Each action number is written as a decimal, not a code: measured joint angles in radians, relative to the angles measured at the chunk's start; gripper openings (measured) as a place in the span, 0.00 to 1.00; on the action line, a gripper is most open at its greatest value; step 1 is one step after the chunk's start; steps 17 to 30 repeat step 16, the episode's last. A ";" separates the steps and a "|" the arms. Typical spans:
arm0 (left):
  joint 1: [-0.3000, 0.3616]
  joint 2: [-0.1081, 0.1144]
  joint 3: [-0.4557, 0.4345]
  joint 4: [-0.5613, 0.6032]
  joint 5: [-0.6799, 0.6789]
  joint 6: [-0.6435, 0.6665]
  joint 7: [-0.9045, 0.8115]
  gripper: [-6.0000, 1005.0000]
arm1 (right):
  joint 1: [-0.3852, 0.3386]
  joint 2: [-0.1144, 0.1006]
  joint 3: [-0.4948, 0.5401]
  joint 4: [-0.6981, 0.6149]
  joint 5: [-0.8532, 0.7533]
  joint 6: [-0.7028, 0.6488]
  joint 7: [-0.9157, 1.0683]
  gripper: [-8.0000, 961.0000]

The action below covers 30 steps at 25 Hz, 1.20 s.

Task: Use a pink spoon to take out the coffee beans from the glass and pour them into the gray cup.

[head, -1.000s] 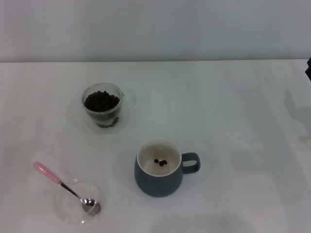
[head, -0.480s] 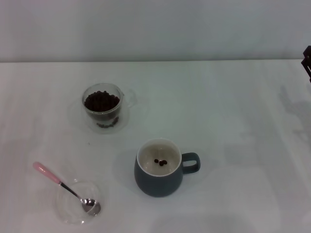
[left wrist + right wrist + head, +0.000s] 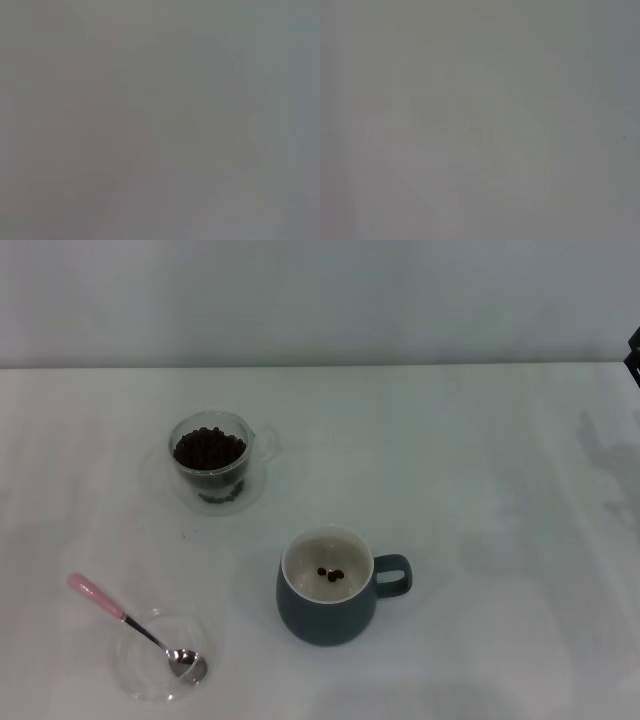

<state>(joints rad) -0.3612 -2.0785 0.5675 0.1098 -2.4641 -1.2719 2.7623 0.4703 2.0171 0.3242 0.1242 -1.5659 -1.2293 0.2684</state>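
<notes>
In the head view the clear glass (image 3: pixel 212 462) stands at the back left, full of dark coffee beans (image 3: pixel 209 448). The gray cup (image 3: pixel 330 587) stands in front of it toward the middle, handle to the right, with a few beans (image 3: pixel 331 574) on its cream bottom. The pink spoon (image 3: pixel 130 627) lies at the front left, its metal bowl resting in a flat clear dish (image 3: pixel 160 657), its pink handle pointing back left. A dark tip of the right arm (image 3: pixel 634 356) shows at the right edge. The left gripper is out of view. Both wrist views show only blank grey surface.
The white table (image 3: pixel 480 490) spreads wide to the right of the cup and glass. A pale wall runs along the table's far edge.
The dark part of the right arm at the right edge has shifted slightly, further out of view. The glass, cup and spoon have not moved.
</notes>
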 joint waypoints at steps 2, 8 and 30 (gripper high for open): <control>-0.002 0.000 0.000 -0.004 -0.003 0.000 0.000 0.88 | 0.000 0.000 0.000 0.000 0.000 0.000 0.000 0.85; -0.006 0.000 0.000 -0.016 -0.022 0.004 0.000 0.88 | 0.000 0.000 0.000 0.000 0.000 0.000 0.000 0.85; -0.008 0.000 0.000 -0.025 -0.022 0.012 0.000 0.88 | -0.002 0.000 -0.001 0.002 0.000 0.000 0.000 0.85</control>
